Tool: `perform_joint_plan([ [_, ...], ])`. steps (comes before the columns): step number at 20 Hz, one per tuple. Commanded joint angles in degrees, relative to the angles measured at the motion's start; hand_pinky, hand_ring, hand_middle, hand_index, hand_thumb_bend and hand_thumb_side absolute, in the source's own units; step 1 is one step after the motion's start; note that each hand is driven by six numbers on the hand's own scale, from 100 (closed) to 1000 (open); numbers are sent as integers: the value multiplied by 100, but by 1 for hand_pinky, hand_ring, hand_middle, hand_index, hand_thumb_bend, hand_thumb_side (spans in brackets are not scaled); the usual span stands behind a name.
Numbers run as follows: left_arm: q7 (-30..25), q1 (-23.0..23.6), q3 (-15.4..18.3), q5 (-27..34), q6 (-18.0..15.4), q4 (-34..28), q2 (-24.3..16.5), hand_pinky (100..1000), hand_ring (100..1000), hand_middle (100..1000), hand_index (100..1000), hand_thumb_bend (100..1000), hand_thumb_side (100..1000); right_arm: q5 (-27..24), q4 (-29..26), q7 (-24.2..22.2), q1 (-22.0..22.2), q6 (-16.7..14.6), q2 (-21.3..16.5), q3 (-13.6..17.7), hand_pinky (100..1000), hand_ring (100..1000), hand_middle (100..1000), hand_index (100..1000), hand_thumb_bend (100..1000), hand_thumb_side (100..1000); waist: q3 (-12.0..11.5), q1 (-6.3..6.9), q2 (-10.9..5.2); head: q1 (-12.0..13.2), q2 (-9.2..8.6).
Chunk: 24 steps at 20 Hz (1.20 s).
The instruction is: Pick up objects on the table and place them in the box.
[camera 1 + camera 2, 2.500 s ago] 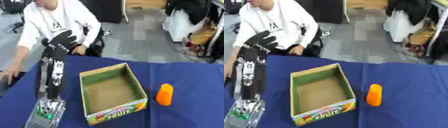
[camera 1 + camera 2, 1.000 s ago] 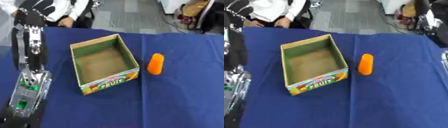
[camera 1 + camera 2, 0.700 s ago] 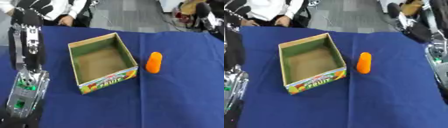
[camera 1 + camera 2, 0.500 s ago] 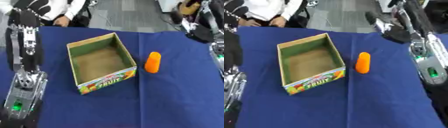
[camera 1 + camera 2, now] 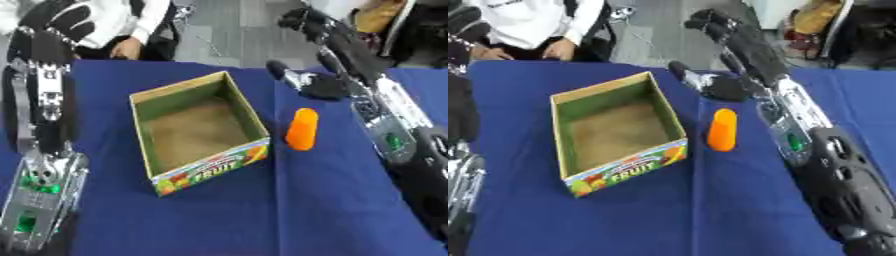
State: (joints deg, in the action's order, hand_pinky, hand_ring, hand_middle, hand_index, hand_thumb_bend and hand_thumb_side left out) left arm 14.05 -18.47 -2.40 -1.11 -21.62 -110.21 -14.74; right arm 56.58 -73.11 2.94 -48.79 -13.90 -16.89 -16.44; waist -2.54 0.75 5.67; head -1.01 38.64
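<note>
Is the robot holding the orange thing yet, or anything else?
No, nothing is held. The orange thing lies on the blue table beside the box. The right robot hand is open above it; the left robot hand is raised and open.

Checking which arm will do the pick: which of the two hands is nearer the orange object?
The right hand, reaching in from the lower right, is just beyond the orange object. The left hand is raised to the left of the box.
</note>
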Motion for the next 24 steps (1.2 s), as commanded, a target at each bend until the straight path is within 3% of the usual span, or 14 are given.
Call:
perform_joint_plan([
  [1, -13, -87, -8, 32, -6, -100, -43, 823, 782, 822, 848, 580, 735, 307, 274, 83, -249, -125, 100, -9, 611, 752, 830, 867, 479, 1000, -17, 19, -47, -60, -111],
  [14, -18, -117, -7, 46, -4, -123, 2, 823, 782, 822, 847, 581, 735, 1113, 1641, 981, -257, -110, 360, 253, 595, 745, 829, 862, 493, 1000, -41, 64, -18, -5, -261],
  [17, -17, -118, -4, 45, -5, -124, 3, 823, 782, 822, 847, 581, 734, 1226, 1821, 1123, -237, -101, 358, 311, 593, 744, 828, 859, 466, 1000, -39, 64, -18, 4, -262],
  [24, -9, -108, 2, 35, -5, -119, -14, 823, 783, 822, 846, 581, 735, 1187, 2009, 1510, -12, 27, 235, 447, 560, 724, 808, 845, 493, 1000, -15, 38, -31, 84, -243],
])
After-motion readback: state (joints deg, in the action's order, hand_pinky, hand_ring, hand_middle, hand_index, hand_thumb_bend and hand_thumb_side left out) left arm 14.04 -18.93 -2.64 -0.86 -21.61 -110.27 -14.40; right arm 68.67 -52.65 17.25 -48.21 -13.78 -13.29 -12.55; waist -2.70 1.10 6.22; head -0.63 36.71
